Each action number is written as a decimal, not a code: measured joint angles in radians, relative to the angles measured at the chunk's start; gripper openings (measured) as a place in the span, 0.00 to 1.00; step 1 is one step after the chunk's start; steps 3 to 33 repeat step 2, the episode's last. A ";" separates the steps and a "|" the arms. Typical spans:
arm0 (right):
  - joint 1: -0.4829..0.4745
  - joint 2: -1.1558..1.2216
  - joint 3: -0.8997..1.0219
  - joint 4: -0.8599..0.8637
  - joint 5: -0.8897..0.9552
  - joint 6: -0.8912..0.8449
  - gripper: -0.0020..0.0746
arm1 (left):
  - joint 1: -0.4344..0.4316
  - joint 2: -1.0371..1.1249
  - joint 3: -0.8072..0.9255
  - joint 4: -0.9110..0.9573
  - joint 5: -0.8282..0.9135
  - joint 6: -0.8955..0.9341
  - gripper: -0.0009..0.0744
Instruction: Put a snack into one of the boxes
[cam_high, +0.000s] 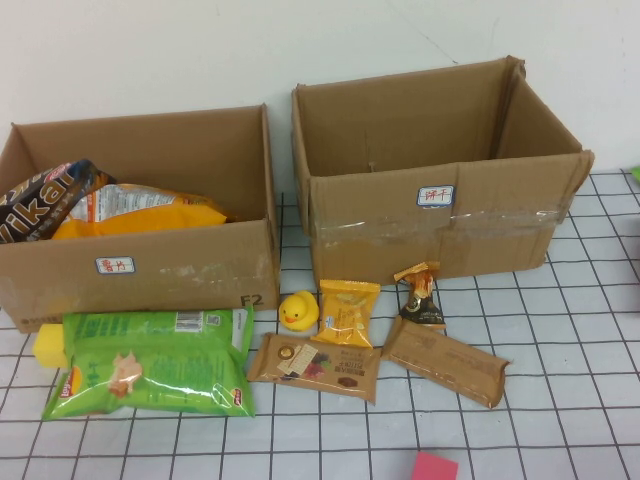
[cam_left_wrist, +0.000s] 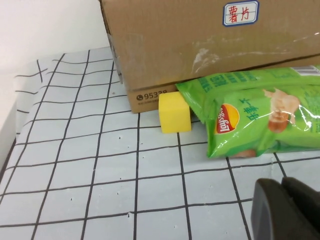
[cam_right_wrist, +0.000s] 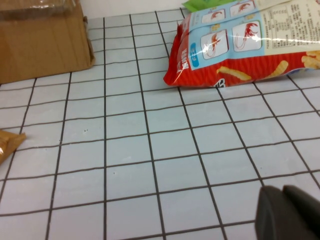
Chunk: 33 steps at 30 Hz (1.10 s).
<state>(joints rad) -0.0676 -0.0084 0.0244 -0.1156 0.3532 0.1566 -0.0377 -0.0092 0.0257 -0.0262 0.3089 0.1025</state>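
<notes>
Left gripper (cam_left_wrist: 287, 210): dark tip only, low over gridded white table (cam_left_wrist: 75, 165); shut, empty. Right gripper (cam_right_wrist: 290, 212): same, shut, empty.

Nearest snack: green crinkly chip bag (cam_high: 150, 362), 7 o'clock on table, touching left open cardboard box (cam_high: 140, 265), which already holds bags.

Risk, judged: slippery film slips; bag snags box wall.

Only right wrist view shows red shrimp-stick bag (cam_right_wrist: 240, 45).
</notes>
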 joint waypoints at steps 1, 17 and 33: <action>0.000 0.000 0.000 0.000 0.000 0.000 0.03 | 0.000 0.000 0.000 0.000 0.000 0.000 0.01; 0.000 0.000 0.000 0.000 0.000 0.000 0.03 | 0.000 0.000 0.000 0.000 0.000 0.000 0.01; 0.000 0.000 0.000 0.000 0.000 0.000 0.03 | 0.000 0.000 0.000 0.000 0.000 0.000 0.01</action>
